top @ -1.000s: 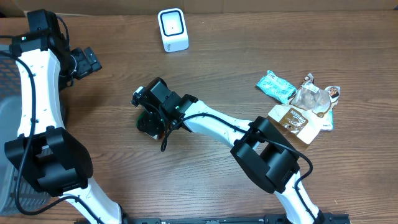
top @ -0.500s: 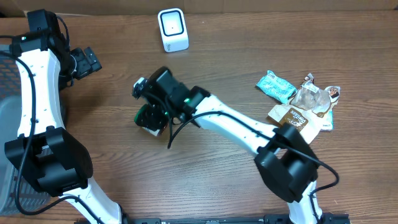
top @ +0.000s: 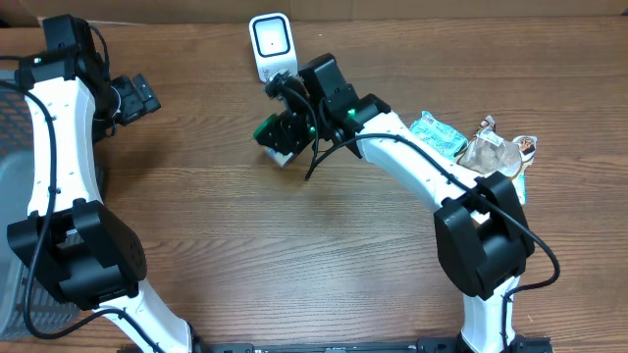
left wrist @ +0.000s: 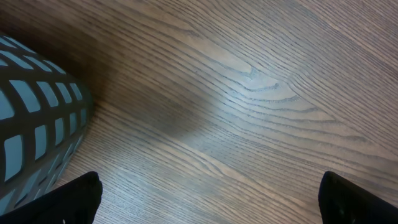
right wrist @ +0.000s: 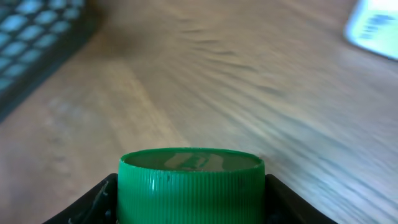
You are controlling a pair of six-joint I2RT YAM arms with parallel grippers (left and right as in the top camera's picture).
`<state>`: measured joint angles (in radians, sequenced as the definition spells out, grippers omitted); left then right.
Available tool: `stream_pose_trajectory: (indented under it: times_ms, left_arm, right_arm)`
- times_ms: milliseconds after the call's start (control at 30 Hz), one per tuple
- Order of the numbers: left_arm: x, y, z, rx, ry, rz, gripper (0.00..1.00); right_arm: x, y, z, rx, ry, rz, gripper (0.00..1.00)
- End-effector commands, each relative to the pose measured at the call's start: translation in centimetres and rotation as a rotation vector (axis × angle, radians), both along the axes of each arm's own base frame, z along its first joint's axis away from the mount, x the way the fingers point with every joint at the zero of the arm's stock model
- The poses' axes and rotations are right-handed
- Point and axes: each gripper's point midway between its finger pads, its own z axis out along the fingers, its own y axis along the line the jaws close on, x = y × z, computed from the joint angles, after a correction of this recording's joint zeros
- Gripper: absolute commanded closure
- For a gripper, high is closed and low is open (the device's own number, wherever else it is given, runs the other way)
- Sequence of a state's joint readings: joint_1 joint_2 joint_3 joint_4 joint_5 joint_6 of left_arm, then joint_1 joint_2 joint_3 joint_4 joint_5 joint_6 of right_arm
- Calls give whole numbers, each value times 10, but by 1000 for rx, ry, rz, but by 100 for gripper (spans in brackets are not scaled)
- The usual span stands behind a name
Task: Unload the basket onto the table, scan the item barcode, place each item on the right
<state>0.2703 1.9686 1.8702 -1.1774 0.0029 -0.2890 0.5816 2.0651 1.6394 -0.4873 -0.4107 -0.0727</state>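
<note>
The item is a small container with a green ribbed lid [right wrist: 191,183] and a white body [top: 278,139]. My right gripper [top: 287,126] is shut on it, with a black finger pressed to each side of the lid [right wrist: 99,199]. It hangs above the table, just below and in front of the white barcode scanner [top: 272,45]. The scanner also shows blurred at the top right of the right wrist view [right wrist: 376,25]. No barcode shows in any view. My left gripper [top: 137,98] is far to the left, open, with bare wood between its fingertips [left wrist: 81,199].
A dark mesh basket [top: 10,147] stands at the left table edge, close to the left gripper [left wrist: 31,124]. At the right lie a teal packet [top: 437,135], a clear crinkled bag [top: 496,152] and a brown pouch [top: 469,186].
My right arm has lifted the item from the table's left middle and carried it up and to the right, towards the scanner. The left arm has not moved.
</note>
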Motion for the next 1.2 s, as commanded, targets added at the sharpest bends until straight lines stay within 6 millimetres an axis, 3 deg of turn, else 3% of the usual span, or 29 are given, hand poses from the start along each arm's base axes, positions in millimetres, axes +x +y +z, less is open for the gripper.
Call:
stream_pose_trajectory:
  times_ms: [0,167,400,600,700,967,1067,1167]
  left_arm:
    - [0,1,-4,7,10,4,1]
    - [0,1,-4,7,9,4,0]
    - [0,1,-4,7,9,4,0]
    - [0,1,-4,7,10,4,0]
    - [0,1,-4,7,10,4,1]
    - [0,1,-4,7,9,4,0]
    - [0,1,-4,7,10,4,0]
    - [0,1,-4,7,9,4,0]
  right_arm:
    - [22,-17,18,-54,-68,-190,85]
    - [50,-59,9,-155,-88,-576,84]
    - [50,-86,-11,-196,-49,-728,83]
    - [26,-98,-49,-258,51,-724,79]
    - [15,-102,-62,-290,83,-714,73]
    - [-5,-92,-71,-298,171,-600,37]
    - [-14,-82,-66,-289,201,-475,34]
    - [-18,-88,-53,-301,253,-436,27]
